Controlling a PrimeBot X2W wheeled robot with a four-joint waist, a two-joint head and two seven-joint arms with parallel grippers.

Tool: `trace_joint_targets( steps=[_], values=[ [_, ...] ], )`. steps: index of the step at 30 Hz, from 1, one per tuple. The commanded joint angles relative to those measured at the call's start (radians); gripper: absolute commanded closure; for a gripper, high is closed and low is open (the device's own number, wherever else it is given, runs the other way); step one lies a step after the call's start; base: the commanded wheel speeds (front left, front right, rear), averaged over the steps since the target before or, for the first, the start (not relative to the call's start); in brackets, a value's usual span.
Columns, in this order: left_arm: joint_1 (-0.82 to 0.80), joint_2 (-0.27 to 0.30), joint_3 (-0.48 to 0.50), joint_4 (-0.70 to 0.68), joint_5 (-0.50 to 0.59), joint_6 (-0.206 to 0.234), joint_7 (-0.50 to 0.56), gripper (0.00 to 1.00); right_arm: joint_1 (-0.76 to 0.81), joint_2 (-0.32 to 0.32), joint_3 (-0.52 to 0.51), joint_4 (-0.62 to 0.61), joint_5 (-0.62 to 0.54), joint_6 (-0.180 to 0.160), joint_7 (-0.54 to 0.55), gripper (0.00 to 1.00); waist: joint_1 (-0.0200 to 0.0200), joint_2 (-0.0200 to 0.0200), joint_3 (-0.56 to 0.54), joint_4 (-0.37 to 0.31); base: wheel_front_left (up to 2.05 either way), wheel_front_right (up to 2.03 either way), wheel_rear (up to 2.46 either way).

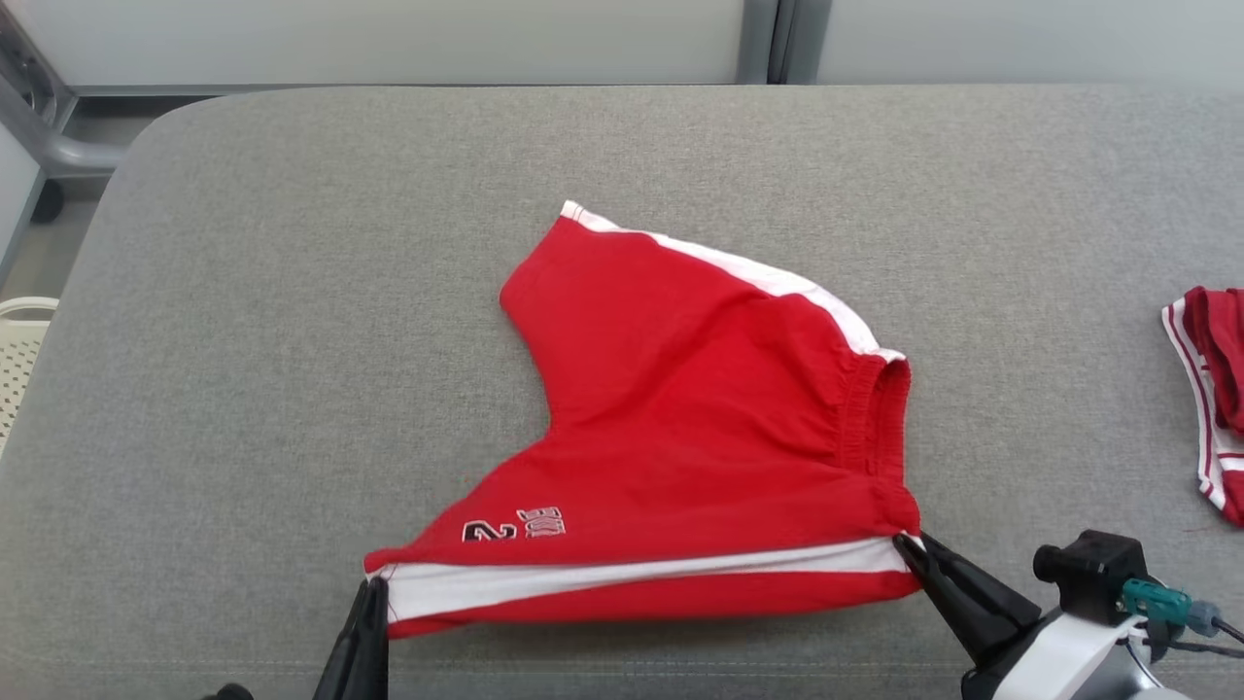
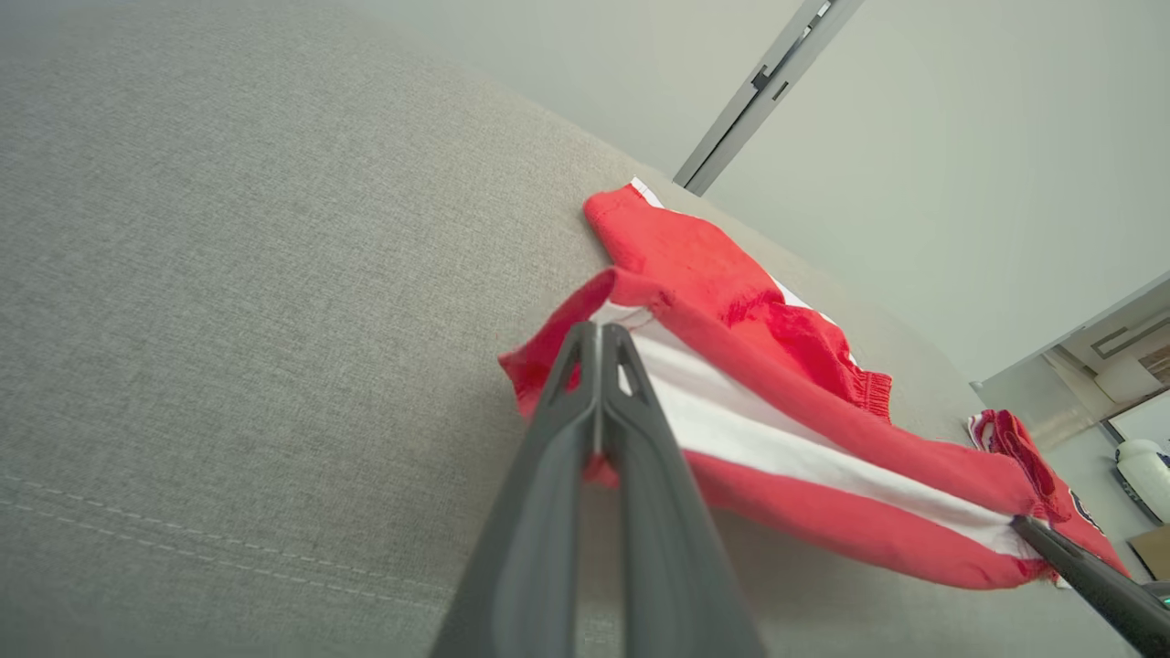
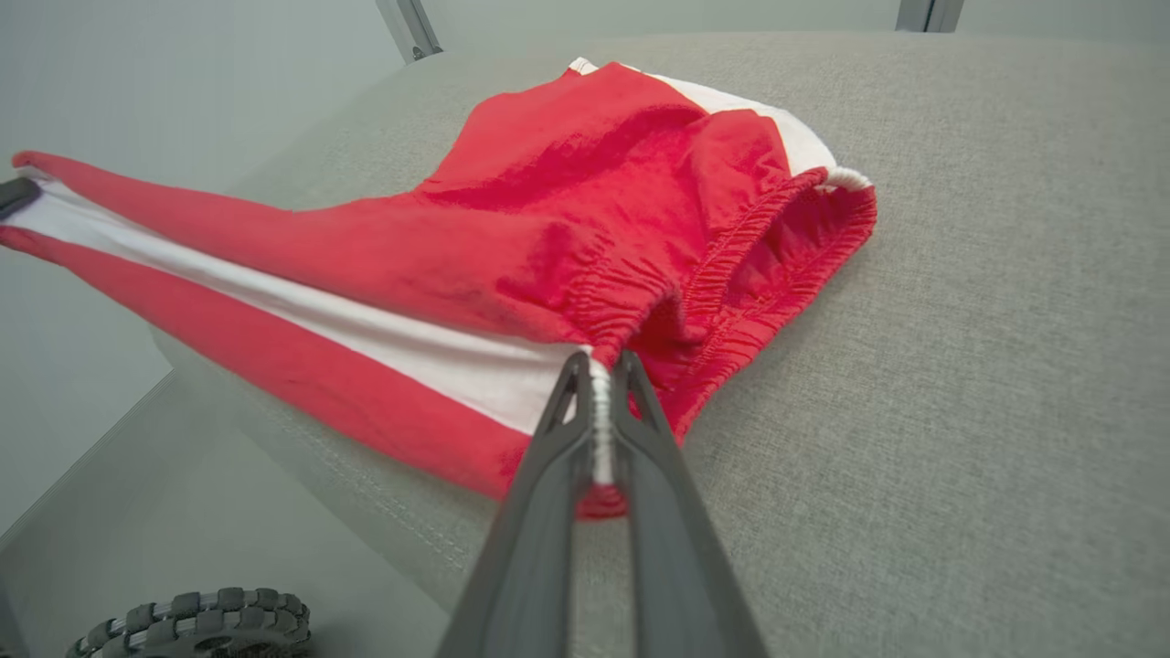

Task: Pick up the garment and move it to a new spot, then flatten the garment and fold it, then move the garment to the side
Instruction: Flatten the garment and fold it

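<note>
The left gripper [image 1: 374,593] is clamped on the leg hem of the shorts [image 1: 700,408]. The right gripper [image 1: 906,542] is clamped on the waistband corner. The white side stripe runs between them along the near edge. The rest of the shorts lies on the grey surface [image 1: 292,292], around the middle. A second garment [image 1: 1215,389] sits at the right edge.

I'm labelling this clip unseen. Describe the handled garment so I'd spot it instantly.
On the grey padded surface, at its middle, sit red shorts with white stripes. Unlike the bunched red garment at the right edge, the left gripper and right gripper pinch its near corners.
</note>
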Motion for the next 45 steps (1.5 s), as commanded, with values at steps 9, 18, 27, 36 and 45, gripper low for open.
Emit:
trace_joint_targets(
  steps=[9, 18, 27, 36, 45],
  values=[
    [0.076, 0.041, -0.012, -0.082, 0.018, 0.028, 0.025, 1.00, 0.147, 0.041, -0.105, -0.142, -0.052, -0.001, 0.128, 1.00, 0.0000, 0.0000, 0.000, -0.049, 0.00, 0.00, 0.00],
    [-0.157, 0.056, -0.006, 0.022, 0.024, -0.032, 0.085, 1.00, 0.084, 0.132, -0.147, -0.104, -0.021, -0.001, 0.142, 1.00, 0.0000, 0.0000, 0.006, -0.082, 0.00, 0.00, 0.00],
    [-0.483, 0.051, -0.014, 0.224, 0.013, -0.130, 0.176, 1.00, -0.058, 0.230, -0.185, -0.005, -0.006, -0.001, 0.138, 1.00, 0.0000, 0.0000, 0.083, -0.155, 0.00, 0.00, 0.00],
    [-0.809, 0.087, 0.009, 0.483, -0.015, -0.214, 0.299, 1.00, -0.273, 0.369, -0.157, 0.166, -0.042, -0.001, 0.101, 1.00, 0.0000, 0.0000, 0.221, -0.303, 0.00, 0.00, 0.00],
    [-0.981, 0.133, 0.013, 0.707, -0.005, -0.234, 0.368, 1.00, -0.432, 0.468, -0.117, 0.374, -0.053, -0.002, 0.033, 1.00, 0.0000, 0.0000, 0.296, -0.407, 0.00, 0.00, 0.00]
  ],
)
